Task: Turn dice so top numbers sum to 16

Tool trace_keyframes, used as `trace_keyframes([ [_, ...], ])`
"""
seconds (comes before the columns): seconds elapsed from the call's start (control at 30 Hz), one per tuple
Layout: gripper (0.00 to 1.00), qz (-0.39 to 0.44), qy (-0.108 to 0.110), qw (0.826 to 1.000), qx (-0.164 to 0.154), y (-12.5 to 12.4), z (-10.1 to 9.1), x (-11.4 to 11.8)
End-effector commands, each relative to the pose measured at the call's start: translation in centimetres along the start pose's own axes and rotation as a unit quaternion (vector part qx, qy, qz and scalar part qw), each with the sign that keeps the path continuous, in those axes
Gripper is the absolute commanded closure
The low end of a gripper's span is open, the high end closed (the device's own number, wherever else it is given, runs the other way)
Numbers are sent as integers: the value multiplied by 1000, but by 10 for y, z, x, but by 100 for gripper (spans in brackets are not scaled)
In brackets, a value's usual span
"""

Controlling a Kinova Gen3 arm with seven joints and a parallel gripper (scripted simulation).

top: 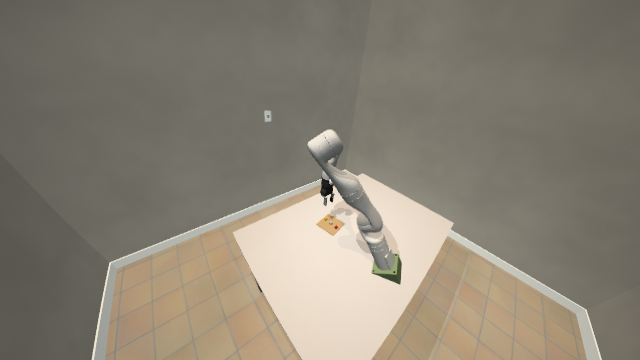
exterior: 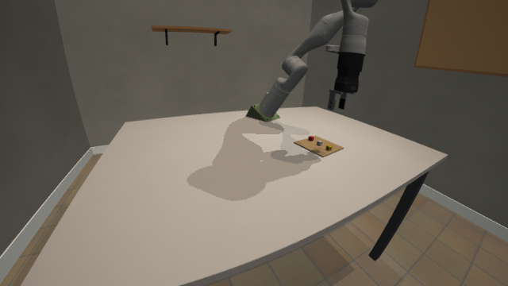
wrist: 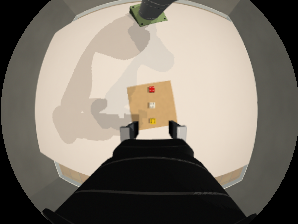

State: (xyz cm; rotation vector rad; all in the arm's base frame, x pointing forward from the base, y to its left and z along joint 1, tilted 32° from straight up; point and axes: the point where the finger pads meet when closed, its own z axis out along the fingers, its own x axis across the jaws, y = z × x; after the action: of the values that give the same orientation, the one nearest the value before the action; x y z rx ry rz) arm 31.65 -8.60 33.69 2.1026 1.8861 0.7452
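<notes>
A tan mat [exterior: 318, 146] lies flat on the table, and it also shows in the wrist view [wrist: 152, 104] and small in the top view [top: 330, 224]. Three dice rest on it in a row: a red die [exterior: 311, 138], a white die [exterior: 319, 143] and a yellow die [exterior: 329, 148]. In the wrist view the red die [wrist: 152, 88] is farthest, the white die [wrist: 152, 104] is in the middle, and the yellow die [wrist: 152, 120] is nearest my fingers. The top numbers are too small to read. My gripper [exterior: 336, 104] hangs open and empty, well above the mat.
The arm's green base [exterior: 262, 113] stands on the table behind the mat. The table's right edge runs close beyond the mat. A wooden shelf [exterior: 190, 29] and a brown board [exterior: 464, 36] hang on the walls.
</notes>
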Motion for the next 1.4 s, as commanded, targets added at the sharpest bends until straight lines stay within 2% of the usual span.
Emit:
trace_keyframes([
  [0.0,0,-2,-8,1000,-5,3,-12,-2],
  [0.2,0,-2,-8,1000,-5,3,-26,-2],
  [1.37,0,-2,-8,1000,-5,3,-27,-2],
])
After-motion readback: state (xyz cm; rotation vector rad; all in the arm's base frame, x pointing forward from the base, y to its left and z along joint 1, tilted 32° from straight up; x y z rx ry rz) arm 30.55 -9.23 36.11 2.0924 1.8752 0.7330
